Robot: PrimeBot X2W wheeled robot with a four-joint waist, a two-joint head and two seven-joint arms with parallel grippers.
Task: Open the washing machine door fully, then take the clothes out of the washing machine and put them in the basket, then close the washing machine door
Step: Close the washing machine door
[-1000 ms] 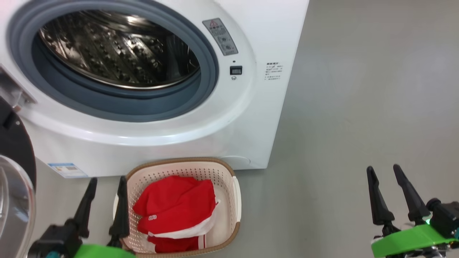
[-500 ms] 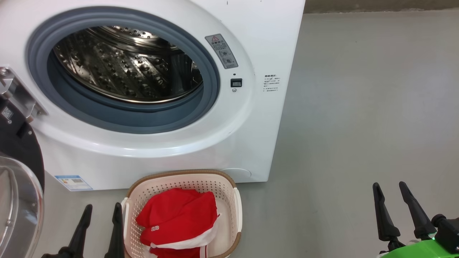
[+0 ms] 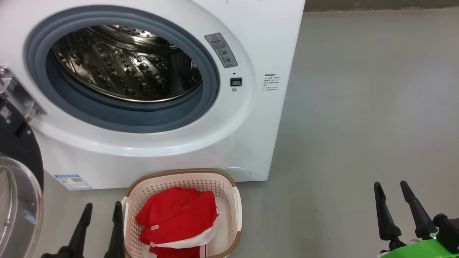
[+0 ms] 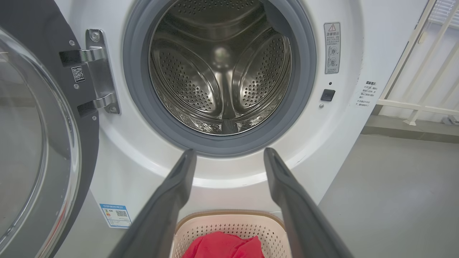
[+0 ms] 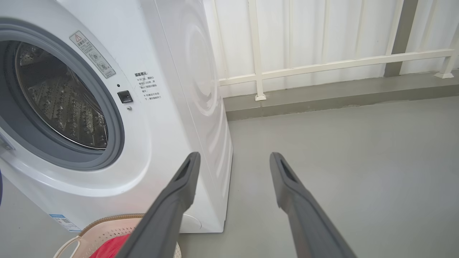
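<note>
The white washing machine (image 3: pixel 265 43) stands with its door (image 3: pixel 18 200) swung wide to the left, glass bowl facing out. Its steel drum (image 4: pixel 222 68) holds no garment that I can see. Red clothes (image 3: pixel 177 220) with white trim lie in the cream basket (image 3: pixel 236 204) on the floor against the machine's front. My left gripper (image 3: pixel 103 207) hangs open just left of the basket, nothing between its fingers. My right gripper (image 3: pixel 391 184) is open over bare floor far to the right. The left wrist view looks between the fingers into the drum, the door (image 4: pixel 39 143) at its left.
Grey concrete floor (image 3: pixel 358 125) stretches to the right of the machine. A white railing (image 5: pixel 322 66) and a low kerb run along the back wall. The door's metal hinge (image 4: pixel 98 71) sits on the machine's left front.
The head camera tilted up a second ago, so the whole picture slid down. Both grippers kept their open stance and the clothes lie as before in the basket.
</note>
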